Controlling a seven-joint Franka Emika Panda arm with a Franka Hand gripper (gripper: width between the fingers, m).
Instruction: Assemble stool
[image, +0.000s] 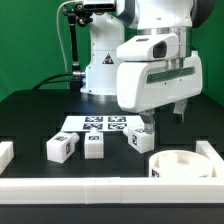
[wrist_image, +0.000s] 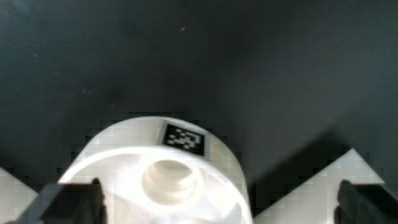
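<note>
No readable text, numbers or brand marks anywhere. The only signs are black-and-white square tags and a triangular warning sign on the robot's base.

- marker board, centre of the exterior view: a block of tags printed flat on it
- first leg, 7 o'clock from the board: two tags, one on top and one on its side
- second leg, 6 o'clock: one tag
- third leg, 4 o'clock: two tags (patterns too small to tell apart)
- seat, 4 o'clock in the frame: one tag on its side wall

In the wrist view, one tag shows sharply on the seat. It is a pattern only, with no characters.
</note>
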